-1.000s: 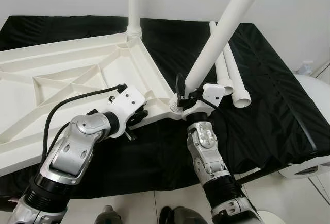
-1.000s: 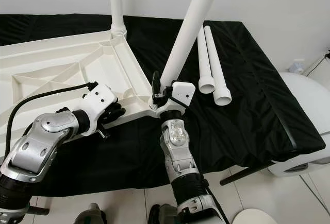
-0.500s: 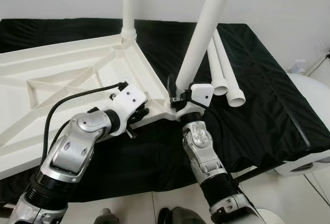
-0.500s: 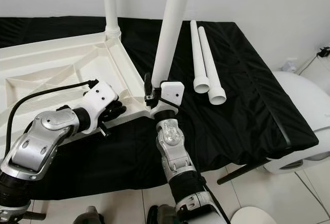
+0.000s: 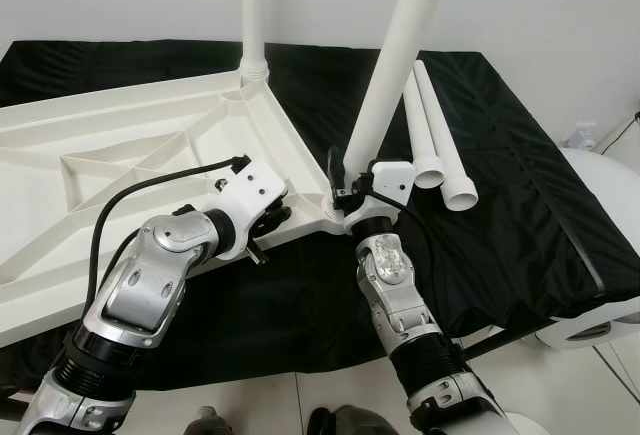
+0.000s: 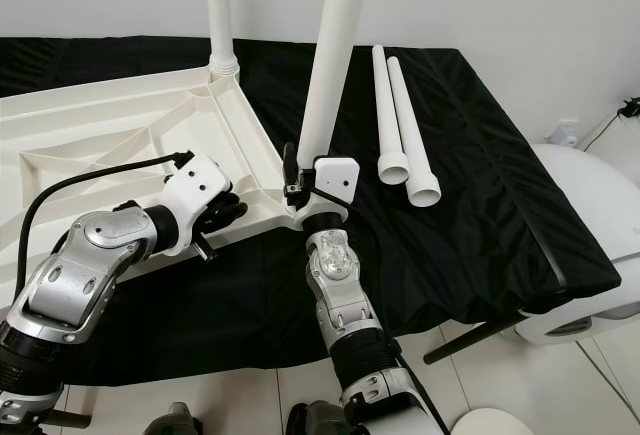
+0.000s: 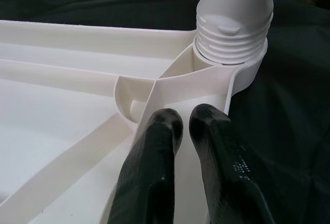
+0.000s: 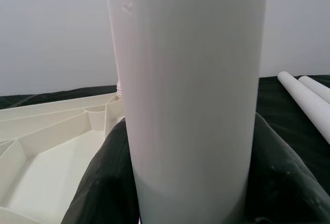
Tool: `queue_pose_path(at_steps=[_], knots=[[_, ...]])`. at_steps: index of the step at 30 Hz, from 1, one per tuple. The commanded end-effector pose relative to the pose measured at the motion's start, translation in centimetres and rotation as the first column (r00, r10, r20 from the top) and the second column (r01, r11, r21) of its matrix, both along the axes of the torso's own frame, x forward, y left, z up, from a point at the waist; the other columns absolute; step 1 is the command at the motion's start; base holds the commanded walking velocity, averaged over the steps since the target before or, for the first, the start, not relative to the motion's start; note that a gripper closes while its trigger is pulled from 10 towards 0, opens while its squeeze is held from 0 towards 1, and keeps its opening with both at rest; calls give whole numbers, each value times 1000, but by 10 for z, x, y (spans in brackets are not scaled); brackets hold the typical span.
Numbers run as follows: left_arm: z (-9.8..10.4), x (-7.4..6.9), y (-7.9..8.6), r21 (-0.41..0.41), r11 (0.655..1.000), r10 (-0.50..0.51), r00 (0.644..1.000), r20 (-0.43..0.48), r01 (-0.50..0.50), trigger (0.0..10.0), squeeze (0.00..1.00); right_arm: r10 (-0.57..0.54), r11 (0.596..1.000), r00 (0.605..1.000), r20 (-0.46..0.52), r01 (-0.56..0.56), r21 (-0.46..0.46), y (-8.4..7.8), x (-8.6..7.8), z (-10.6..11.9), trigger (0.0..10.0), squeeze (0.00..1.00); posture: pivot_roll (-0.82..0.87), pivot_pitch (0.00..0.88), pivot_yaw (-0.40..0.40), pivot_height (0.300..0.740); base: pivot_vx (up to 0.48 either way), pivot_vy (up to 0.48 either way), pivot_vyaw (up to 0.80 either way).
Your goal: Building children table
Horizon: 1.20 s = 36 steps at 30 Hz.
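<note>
The white table top lies upside down on a black cloth, ribs facing up. One white leg stands upright in its far corner. My right gripper is shut on a second leg, low on the tube, where its threaded end sits in the near right corner socket; this leg leans slightly right. Its black fingers wrap the tube. My left gripper is empty, its fingers slightly apart over the table top just left of that corner.
Two loose white legs lie side by side on the cloth to the right. A white rounded object stands past the cloth's right edge. Tiled floor runs along the near side, a white wall behind.
The leg in my right gripper has swung from a strong rightward tilt to nearly upright. The camera has shifted a little. My left gripper has stayed over the table top.
</note>
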<state>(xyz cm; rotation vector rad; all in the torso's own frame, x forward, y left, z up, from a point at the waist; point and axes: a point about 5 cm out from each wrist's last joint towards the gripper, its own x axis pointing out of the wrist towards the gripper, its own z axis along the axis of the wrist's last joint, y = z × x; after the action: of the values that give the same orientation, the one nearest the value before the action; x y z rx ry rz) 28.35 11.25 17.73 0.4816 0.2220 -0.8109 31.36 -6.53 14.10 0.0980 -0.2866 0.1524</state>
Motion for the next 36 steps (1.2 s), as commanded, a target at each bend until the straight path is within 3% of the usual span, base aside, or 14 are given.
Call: queue_pose_path(at_steps=[1,20,21,23,24,25,28,29,36], knots=[[2,2,-3,0,1000,-1,1000,17,1,10000,0,-84,996,960,-269,73,-51,-22,-7,-57,10000,0,55,62,-72,740,0,0,0],[3,4,-4,-2,1000,-9,1000,27,9,10000,0,-147,989,942,-303,139,-48,-27,-10,-65,10000,0,58,62,-71,740,0,0,0],[3,4,-4,-2,1000,-9,1000,27,9,10000,0,-140,990,944,-299,133,-43,-27,-10,-64,10000,67,57,61,-71,740,0,0,0],[3,4,-4,-2,1000,-9,1000,27,9,10000,0,-140,990,944,-299,133,-43,-27,-10,-64,10000,67,57,61,-71,740,0,0,0],[3,4,-4,-2,1000,-10,1000,27,10,10000,0,-139,990,946,-294,132,-41,-27,-10,-64,10000,851,57,61,-72,740,0,0,0],[3,4,-5,-3,1000,-9,1000,27,9,10000,0,-118,993,950,-289,116,-26,-26,-10,-62,10000,1000,57,60,-72,740,0,0,0],[3,4,-5,-3,1000,-9,1000,28,9,10000,0,-117,993,952,-283,114,-27,-26,-10,-62,10000,1000,57,59,-73,740,0,0,0],[3,5,-5,-5,1000,-9,1000,28,9,10000,0,-119,993,954,-277,114,-32,-26,-10,-61,10000,0,56,59,-73,740,0,0,0],[3,4,-6,-7,1000,-10,1000,29,10,10000,0,-114,993,958,-261,109,-33,-25,-9,-59,10000,0,55,59,-75,740,0,0,0]])
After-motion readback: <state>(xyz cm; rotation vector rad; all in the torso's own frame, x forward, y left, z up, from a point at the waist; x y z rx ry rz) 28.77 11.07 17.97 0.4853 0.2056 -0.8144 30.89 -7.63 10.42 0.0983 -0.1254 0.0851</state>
